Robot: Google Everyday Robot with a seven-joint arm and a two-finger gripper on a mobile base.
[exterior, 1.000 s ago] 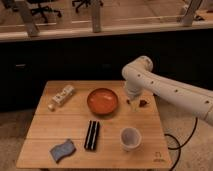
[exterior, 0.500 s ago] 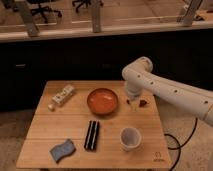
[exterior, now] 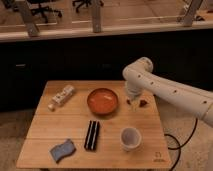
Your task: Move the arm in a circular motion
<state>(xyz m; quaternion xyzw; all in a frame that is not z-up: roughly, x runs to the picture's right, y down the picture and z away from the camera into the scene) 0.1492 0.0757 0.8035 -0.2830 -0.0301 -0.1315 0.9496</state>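
- Arm (exterior: 167,91) reaching in from right edge, bent at a bulbous joint above rear right of wooden table (exterior: 42,131).
- Gripper (exterior: 134,99) hanging tip-down, low over the tabletop, just right of orange bowl (exterior: 102,100); open or closed, loaded or not: cannot tell.
- Small dark item (exterior: 144,103) just beside the tip; identity unclear.
- Cup (exterior: 130,138), black bar (exterior: 91,135), sponge (exterior: 62,150) and lying bottle (exterior: 62,95) spread apart; likely bystanders, since circling needs no grasp.
- Judged risk: bowl rim close to any low sweep.
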